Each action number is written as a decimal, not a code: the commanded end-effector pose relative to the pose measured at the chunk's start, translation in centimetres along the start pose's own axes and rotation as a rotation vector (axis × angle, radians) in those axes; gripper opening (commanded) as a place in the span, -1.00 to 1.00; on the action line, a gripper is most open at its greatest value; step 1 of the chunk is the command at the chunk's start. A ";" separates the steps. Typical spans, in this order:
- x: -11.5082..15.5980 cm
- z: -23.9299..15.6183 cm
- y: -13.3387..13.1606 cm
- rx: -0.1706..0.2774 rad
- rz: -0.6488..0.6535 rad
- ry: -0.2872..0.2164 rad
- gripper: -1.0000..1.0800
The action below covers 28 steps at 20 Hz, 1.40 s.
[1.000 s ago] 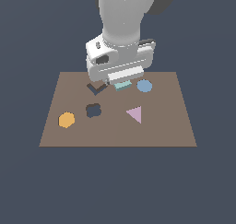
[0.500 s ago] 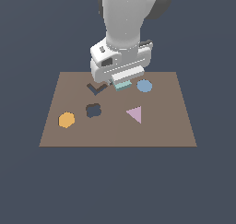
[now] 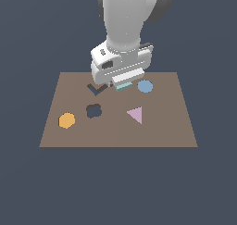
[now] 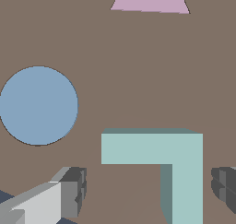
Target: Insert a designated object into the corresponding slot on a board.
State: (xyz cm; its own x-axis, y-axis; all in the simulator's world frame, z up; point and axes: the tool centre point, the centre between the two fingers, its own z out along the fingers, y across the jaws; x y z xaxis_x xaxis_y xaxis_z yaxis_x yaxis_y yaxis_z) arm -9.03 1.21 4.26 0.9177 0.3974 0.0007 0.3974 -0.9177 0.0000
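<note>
Since the earlier frames, the white arm's wrist block has stayed about where it was, above the far middle of the board; the coloured shapes on the board lie where they lay.

Position of the task piece: the small pale teal L-shaped flat piece sits between the two dark grey fingers. In the exterior view only a teal sliver shows below the white gripper. Whether the piece rests on the board or is raised off it cannot be told.

Finger state: the fingers stand apart, one on each side of the piece. In the wrist view brown board shows between each finger and the teal edges, so no contact is seen; a grip on the piece is not confirmed.

Board contents: the flat brown rectangular board carries these items.
- Dark angular chevron-shaped cut-out, just beside the gripper on the exterior view's left.
- Dark rounded cross-shaped cut-out, nearer the camera than the chevron.
- Orange hexagon, near the board's left edge in the exterior view.
- Pink triangle, near the board's middle.
- Round light-blue disc, just beside the gripper on the exterior view's right.

Both cut-outs show dark.
</note>
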 end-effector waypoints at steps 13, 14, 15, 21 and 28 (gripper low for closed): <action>0.0 1.3 0.0 0.000 0.001 -0.001 -1.00; 0.0 1.3 0.0 0.000 0.001 -0.001 -1.00; 0.0 1.3 0.0 0.000 0.001 -0.001 -1.00; 0.0 0.8 0.0 0.000 0.001 -0.001 -1.00; -0.2 0.8 0.6 0.000 -0.015 -0.001 -1.00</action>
State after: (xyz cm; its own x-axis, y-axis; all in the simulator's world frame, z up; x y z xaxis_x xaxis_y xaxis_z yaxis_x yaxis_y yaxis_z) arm -9.04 0.84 3.38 0.9138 0.4062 -0.0002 0.4062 -0.9138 -0.0001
